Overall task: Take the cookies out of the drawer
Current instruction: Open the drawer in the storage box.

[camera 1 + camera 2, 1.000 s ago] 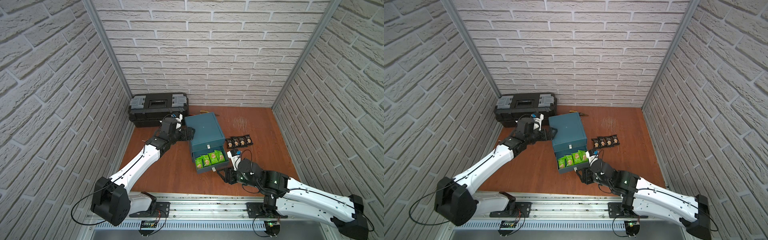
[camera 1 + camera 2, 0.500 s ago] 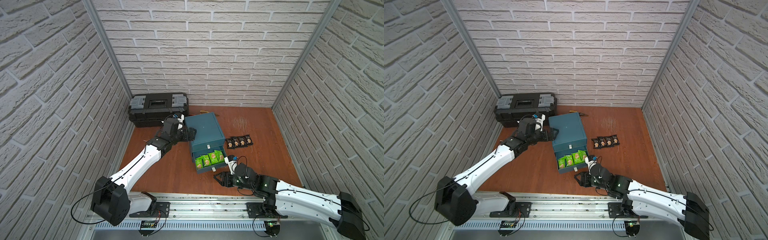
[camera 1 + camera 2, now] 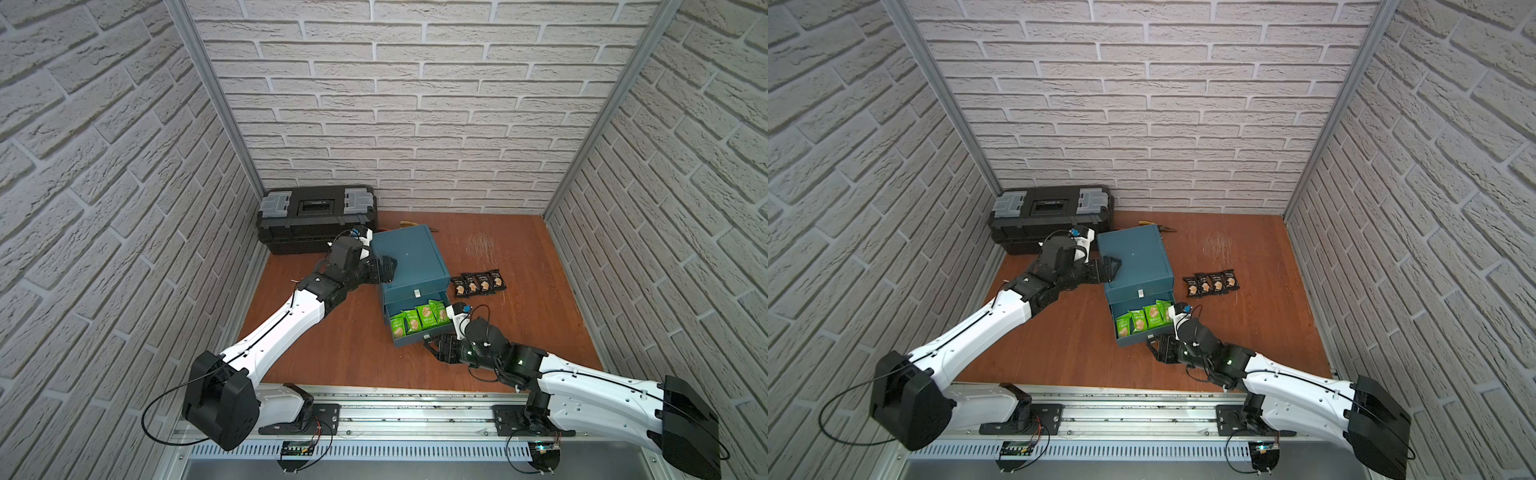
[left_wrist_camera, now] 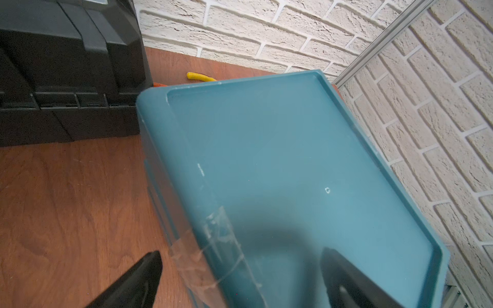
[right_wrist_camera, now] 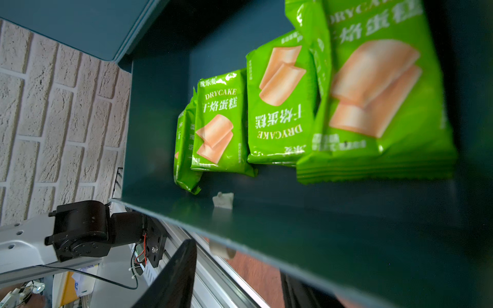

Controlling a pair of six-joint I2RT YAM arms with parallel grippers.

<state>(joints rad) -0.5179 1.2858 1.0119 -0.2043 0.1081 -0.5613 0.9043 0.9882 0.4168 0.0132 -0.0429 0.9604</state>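
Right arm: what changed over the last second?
The right tool slid along the open drawer front toward its middle, wrist swinging in low, jaws open on either side of the drawer's handle, nothing held. Unchanged: left tool braced on the blue cabinet, green packets in the drawer, four black packets on the table.

Looking into the open teal drawer (image 5: 320,234) — green cookie packets (image 5: 280,101) stand in a row near its front wall, each picturing tan biscuits. One black fingertip (image 5: 173,277) pokes up just outside the drawer's front wall — beyond it, the metal rail at the table's edge.
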